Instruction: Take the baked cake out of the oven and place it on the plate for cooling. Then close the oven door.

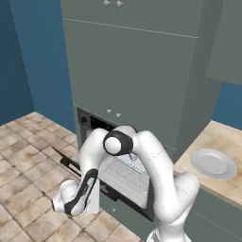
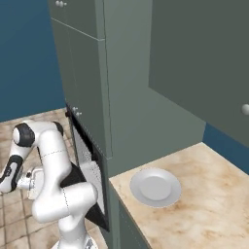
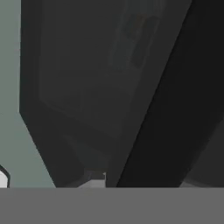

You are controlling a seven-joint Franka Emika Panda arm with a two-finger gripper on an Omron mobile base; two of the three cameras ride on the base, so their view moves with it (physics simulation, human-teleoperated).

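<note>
- Cabinet column (image 1: pixel 137 71): tall grey-green unit at 12 o'clock in the left base view; it houses the oven (image 1: pixel 124 163).
- Oven door (image 1: pixel 71 163): lowered open, extending toward 9 o'clock. The arm reaches down beside it.
- Counter (image 2: pixel 204 204): at 4 o'clock in the right base view, carrying the plate (image 2: pixel 155 187), which is bare.
- Baked cake: cannot be made out; presumably still inside the oven.
- Gripper (image 1: pixel 59 204): low at 8 o'clock; whether clenched or released cannot be told.
- Step judged: opening the oven door further. Next move calls for clearing the door edge and the racks (image 1: pixel 124 171).

empty white plate (image 2: pixel 155 187) on counter (image 2: pixel 209 204)
</note>
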